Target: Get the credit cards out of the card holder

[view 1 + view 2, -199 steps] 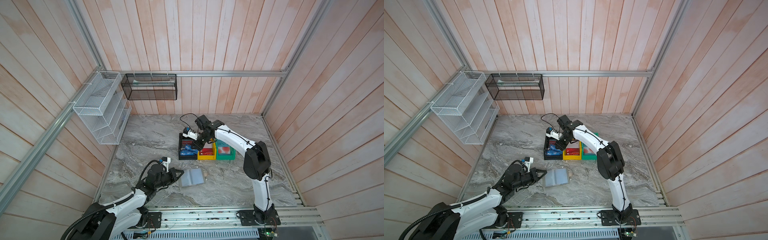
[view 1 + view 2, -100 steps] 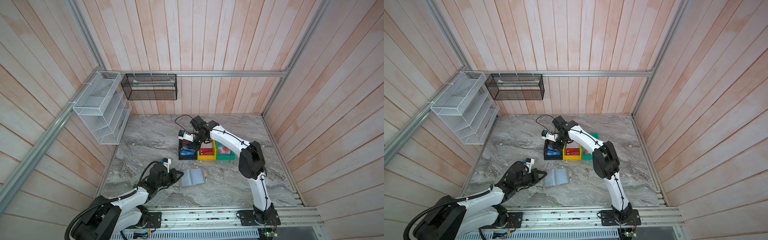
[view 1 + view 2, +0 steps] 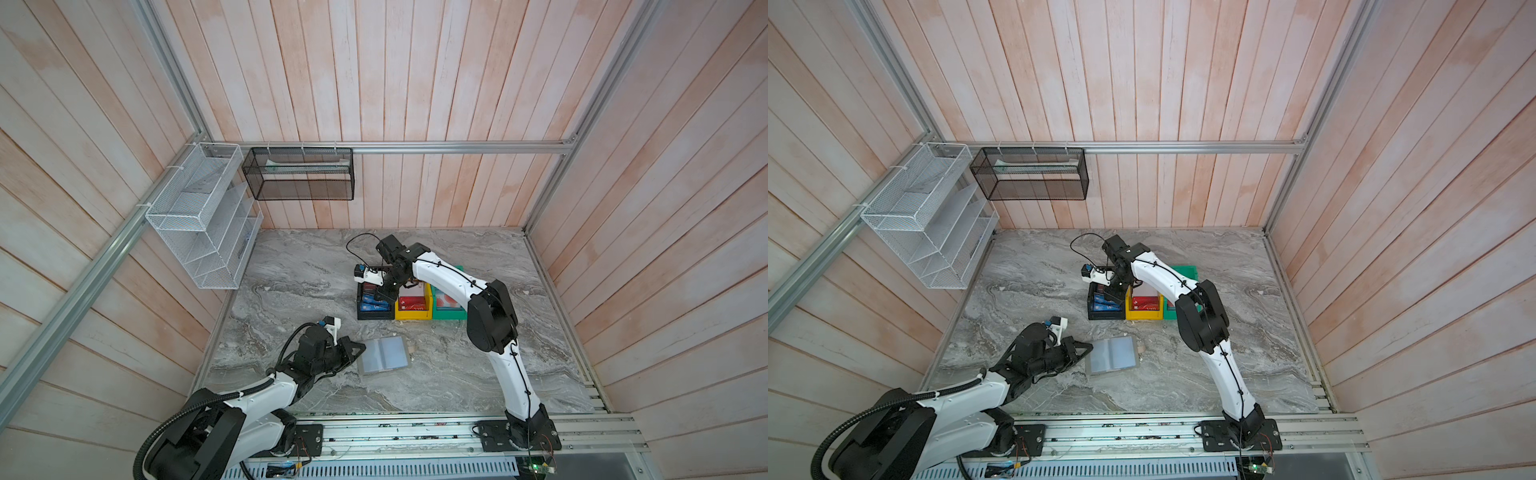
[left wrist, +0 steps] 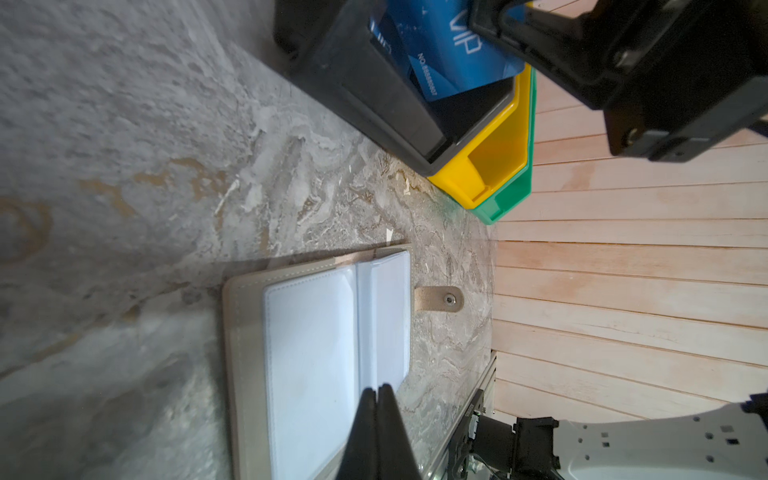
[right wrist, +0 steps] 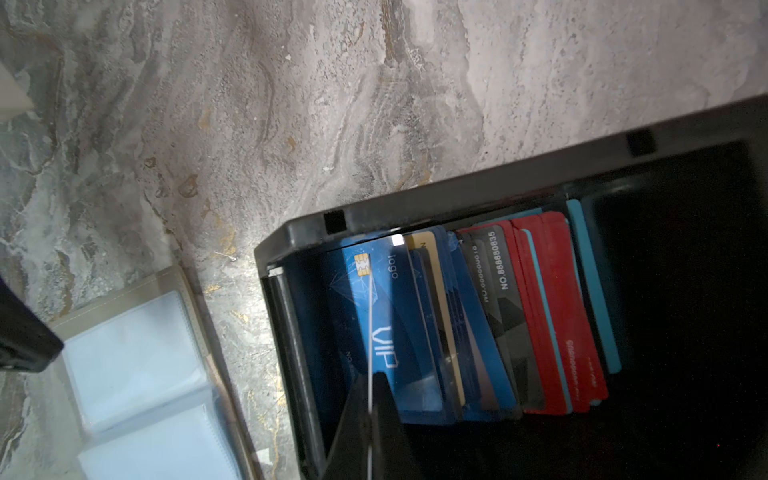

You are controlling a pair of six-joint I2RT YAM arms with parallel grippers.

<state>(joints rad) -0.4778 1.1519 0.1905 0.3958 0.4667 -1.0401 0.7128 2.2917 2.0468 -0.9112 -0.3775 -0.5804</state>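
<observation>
The grey card holder [image 3: 384, 355] [image 3: 1112, 355] lies open on the marble, its pale pockets [image 4: 311, 353] facing up. My left gripper [image 3: 360, 351] [image 4: 378, 388] is shut and holds nothing; its tips hover over the pocket near the holder's left edge. My right gripper [image 3: 381, 293] [image 5: 371, 380] hangs over the black bin [image 3: 374, 316] and is shut on one of the credit cards [image 5: 369, 324], which shows only as a thin pale edge. Several blue, black and red cards [image 5: 498, 324] stand in that bin.
A yellow bin [image 3: 411, 314] and a green bin [image 3: 449, 314] stand in a row to the right of the black one. A white wire rack [image 3: 199, 216] and a black mesh basket [image 3: 299, 174] hang on the walls. An aluminium rail [image 3: 415, 432] runs along the front.
My right gripper has shifted slightly left and down over the black bin. The left arm has barely moved.
</observation>
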